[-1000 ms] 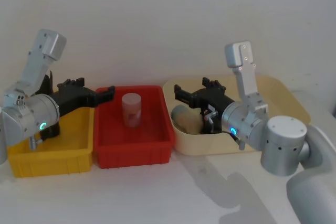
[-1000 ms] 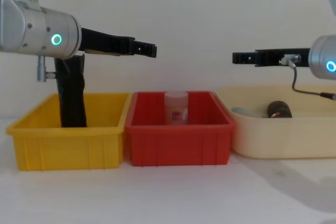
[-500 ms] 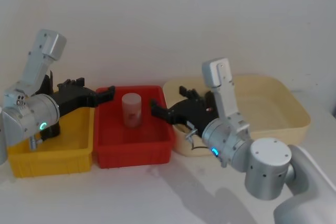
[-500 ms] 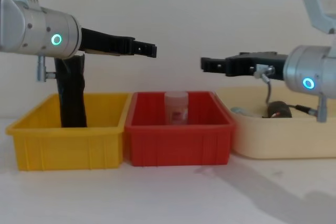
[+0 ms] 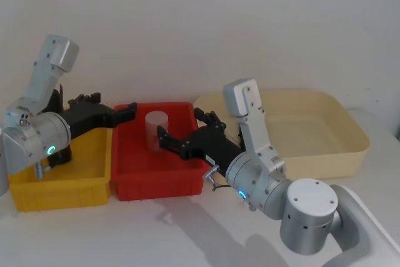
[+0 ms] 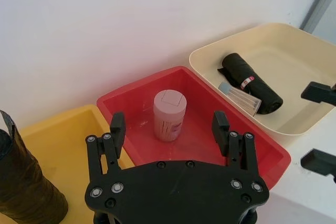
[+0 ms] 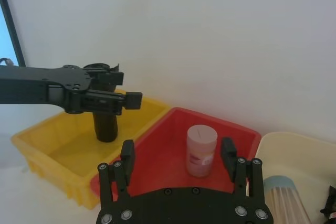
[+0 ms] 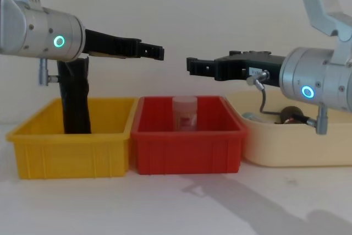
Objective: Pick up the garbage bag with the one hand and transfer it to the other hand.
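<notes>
Chest view | both end effectors (left (image 8: 157,52), right (image 8: 192,65)) level, spread, empty-handed

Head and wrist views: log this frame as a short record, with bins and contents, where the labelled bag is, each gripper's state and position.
yellow bin: plain black roll standing upright
red bin: pink jar upright
cream bin: garbage bag lying flat, beside a clear ribbed tube
left gripper: open, empty, above the yellow/red bin border
right gripper: open, empty, over the red bin, fingers pointing toward the left gripper
bag status: not yet picked up
</notes>
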